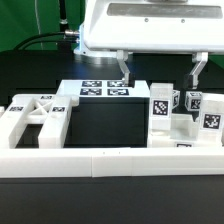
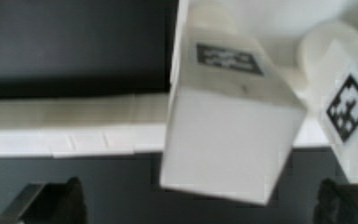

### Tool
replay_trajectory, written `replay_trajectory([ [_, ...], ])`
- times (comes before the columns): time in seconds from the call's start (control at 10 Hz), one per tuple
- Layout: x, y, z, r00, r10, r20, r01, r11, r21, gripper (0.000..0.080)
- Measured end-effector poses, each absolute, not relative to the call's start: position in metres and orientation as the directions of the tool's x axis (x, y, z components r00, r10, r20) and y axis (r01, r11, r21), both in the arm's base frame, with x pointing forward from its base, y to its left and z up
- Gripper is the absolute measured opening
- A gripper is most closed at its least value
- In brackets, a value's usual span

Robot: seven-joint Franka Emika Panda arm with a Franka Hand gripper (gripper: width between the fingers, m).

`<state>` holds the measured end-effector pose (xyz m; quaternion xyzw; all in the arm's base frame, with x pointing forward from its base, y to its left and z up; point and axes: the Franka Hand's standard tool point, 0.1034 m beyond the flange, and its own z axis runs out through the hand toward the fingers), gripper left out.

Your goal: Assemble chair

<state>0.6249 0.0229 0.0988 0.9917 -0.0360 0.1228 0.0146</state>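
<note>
Two chair legs stand in the seat and the chair back lies apart along the walled edge of the bench (image 1: pixel 105 128). Gripper (image 1: pixel 160 68) hangs spread over a tagged block (image 2: pixel 229 125), pinching nothing. Advised: centre the block between the fingers, descend squarely, then close without tilting it.

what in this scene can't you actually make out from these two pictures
- Exterior view: the arm above the gripper is cut off by the picture edge.
- Exterior view: the border wall hides the lower edges of the chair parts.
- Wrist view: the tagged part is blurred, its tag unreadable, and it runs out of frame.
</note>
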Motion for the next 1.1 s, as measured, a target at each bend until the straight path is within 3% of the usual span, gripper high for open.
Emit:
replay_trajectory([
  [0.4, 0.611, 0.025, 0.092, 0.996, -0.092, 0.008, -0.092, -0.996, 0.006, 0.0649],
  [0.8, 0.614, 0.032, 0.085, 0.991, -0.127, 0.034, -0.126, -0.992, -0.007, 0.0649],
  [1.0, 0.618, 0.033, 0.088, 0.992, -0.12, 0.041, -0.12, -0.993, -0.002, 0.038],
  [1.1, 0.618, 0.034, 0.088, 0.993, -0.108, 0.042, -0.109, -0.994, 0.004, 0.038],
])
